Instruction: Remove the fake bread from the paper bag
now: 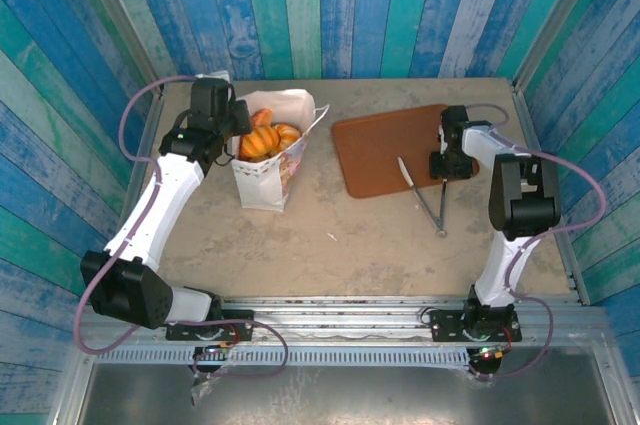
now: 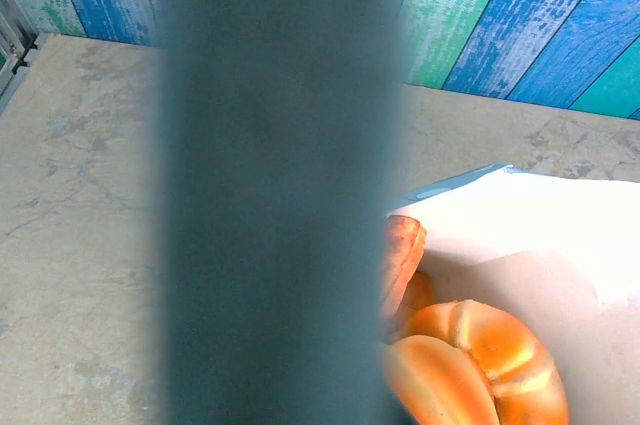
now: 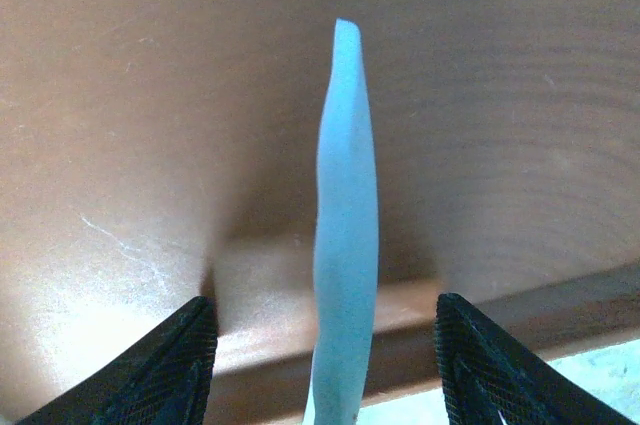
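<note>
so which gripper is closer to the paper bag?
Left. The left gripper is at the rim of the paper bag; the right gripper hangs over the brown tray, well off to the bag's right.

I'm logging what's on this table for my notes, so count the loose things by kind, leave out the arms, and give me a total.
Paper bag: 1
Fake bread: 3 pieces showing at the bag's mouth; any that lie deeper are hidden
Brown tray: 1
Tongs-like utensil: 1, lying partly on the tray
Total: 6 visible
</note>
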You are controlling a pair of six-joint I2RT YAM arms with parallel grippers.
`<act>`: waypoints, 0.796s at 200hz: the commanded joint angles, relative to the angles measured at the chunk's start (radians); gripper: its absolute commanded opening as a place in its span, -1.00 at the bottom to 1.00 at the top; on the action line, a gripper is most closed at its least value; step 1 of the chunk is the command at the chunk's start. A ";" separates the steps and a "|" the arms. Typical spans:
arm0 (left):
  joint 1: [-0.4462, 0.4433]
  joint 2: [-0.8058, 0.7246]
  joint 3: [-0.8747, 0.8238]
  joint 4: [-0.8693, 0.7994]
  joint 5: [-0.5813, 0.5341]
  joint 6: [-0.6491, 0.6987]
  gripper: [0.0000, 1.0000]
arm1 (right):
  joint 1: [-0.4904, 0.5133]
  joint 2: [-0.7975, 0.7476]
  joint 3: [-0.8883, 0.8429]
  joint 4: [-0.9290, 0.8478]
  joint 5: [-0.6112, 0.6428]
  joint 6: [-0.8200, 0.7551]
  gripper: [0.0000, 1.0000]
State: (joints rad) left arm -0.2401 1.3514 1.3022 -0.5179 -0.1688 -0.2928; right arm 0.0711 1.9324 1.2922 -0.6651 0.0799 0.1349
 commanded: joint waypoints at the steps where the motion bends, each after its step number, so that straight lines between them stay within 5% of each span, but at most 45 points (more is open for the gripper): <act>1: 0.005 -0.028 0.005 0.094 0.012 -0.014 -1.00 | 0.008 -0.010 -0.066 -0.085 -0.003 0.031 0.18; 159: 0.004 -0.048 -0.062 0.170 0.000 -0.069 -1.00 | 0.151 -0.130 -0.211 -0.062 -0.029 0.183 0.17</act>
State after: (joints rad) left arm -0.2394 1.3510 1.2530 -0.4412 -0.1589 -0.3378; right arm 0.2073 1.7847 1.0985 -0.6838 0.0669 0.2916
